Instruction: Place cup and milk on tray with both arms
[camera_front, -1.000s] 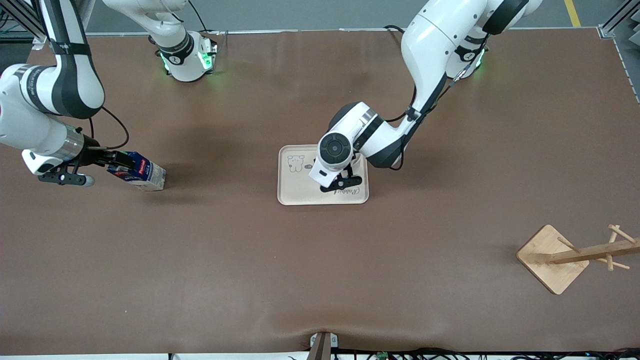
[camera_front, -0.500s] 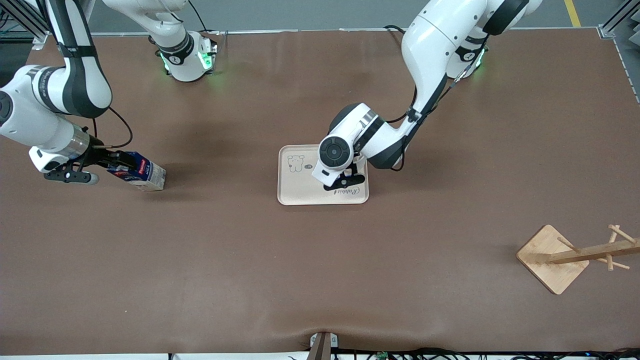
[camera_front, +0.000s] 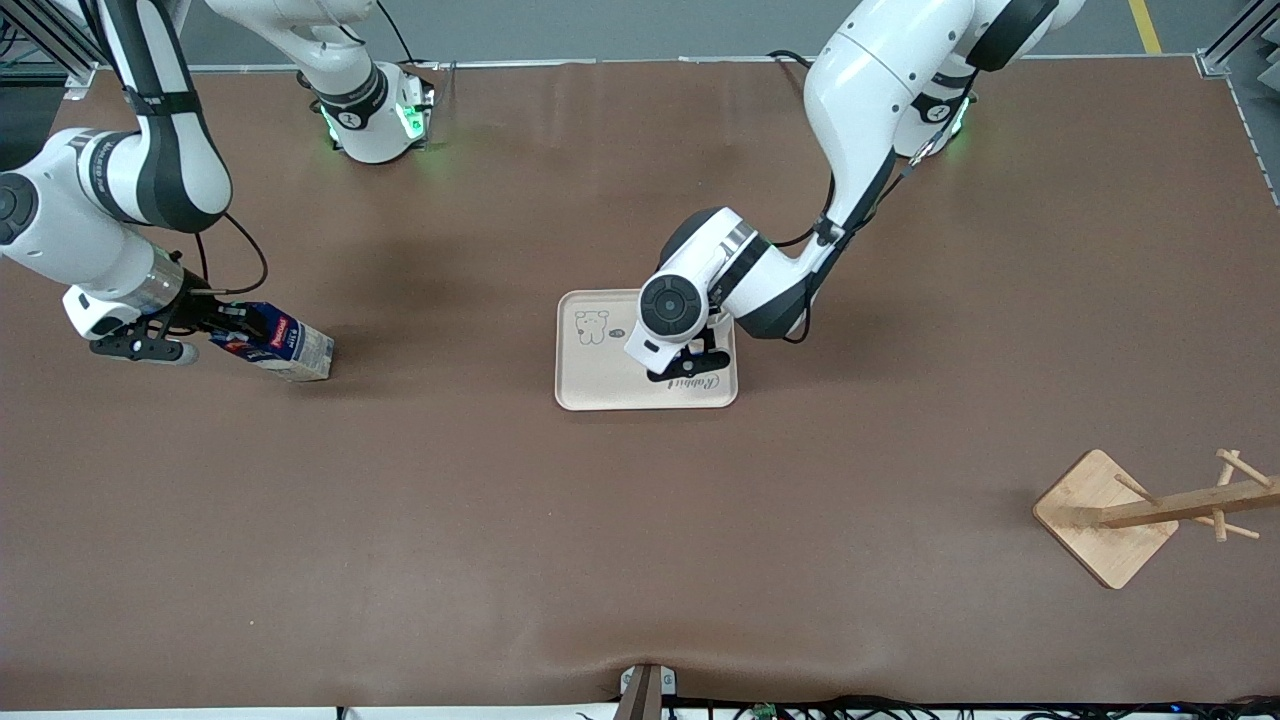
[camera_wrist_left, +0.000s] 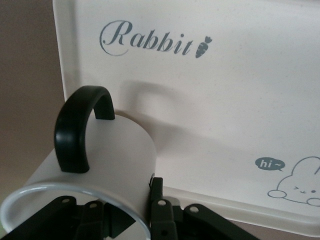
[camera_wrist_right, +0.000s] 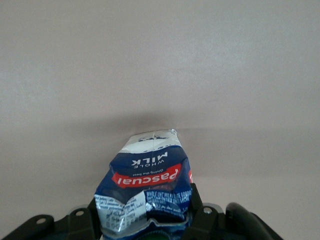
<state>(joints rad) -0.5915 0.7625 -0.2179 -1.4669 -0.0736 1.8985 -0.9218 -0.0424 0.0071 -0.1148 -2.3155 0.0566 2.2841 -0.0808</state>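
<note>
Two grips to watch: your right gripper (camera_front: 205, 322) pinches the milk (camera_front: 277, 344) by its top at the right arm's end of the table, and that crumpled carton could slip or buckle. Your left gripper (camera_front: 690, 362), clamped on the cup (camera_wrist_left: 95, 167), sits over the tray (camera_front: 600, 385); release near the rim and it tips, though bare tray remains beside the rabbit drawing (camera_front: 592, 326).
</note>
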